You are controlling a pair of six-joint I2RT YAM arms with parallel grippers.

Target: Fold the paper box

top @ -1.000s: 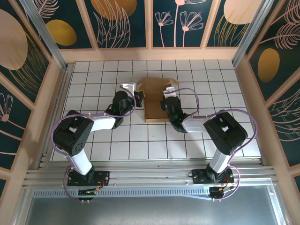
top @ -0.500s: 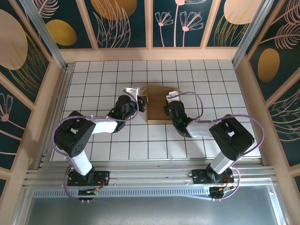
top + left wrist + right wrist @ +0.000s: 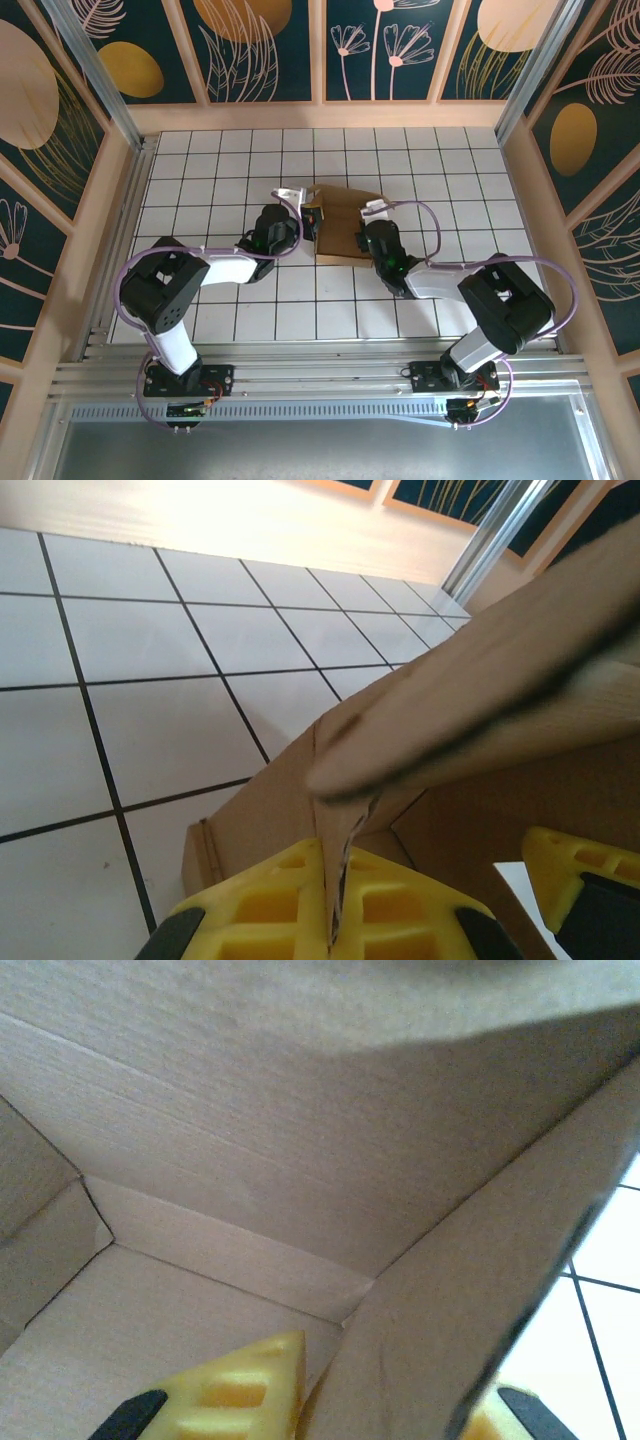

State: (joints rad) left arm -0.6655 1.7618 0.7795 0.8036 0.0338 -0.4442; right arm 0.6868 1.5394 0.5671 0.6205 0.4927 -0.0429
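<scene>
The paper box (image 3: 341, 222), plain brown cardboard, lies partly folded on the white tiled table between both arms. My left gripper (image 3: 311, 222) is at its left edge, and in the left wrist view the yellow fingers (image 3: 270, 895) are shut on a thin upright cardboard flap (image 3: 345, 825), with a blurred panel (image 3: 480, 710) leaning overhead. My right gripper (image 3: 367, 214) is at the box's right side. In the right wrist view its jaws (image 3: 390, 1385) are partly open around the box's right wall (image 3: 450, 1290), one yellow finger (image 3: 235, 1390) inside the box.
The tiled table (image 3: 200, 160) is ringed by a low wooden rim (image 3: 320, 116) and patterned wall panels. Bare tiles lie on all sides of the box. The arm bases stand at the near edge on a metal rail (image 3: 320, 375).
Both grippers have moved right and a little nearer, carrying the box with them. The box's far part has come down, so the box looks shorter from above.
</scene>
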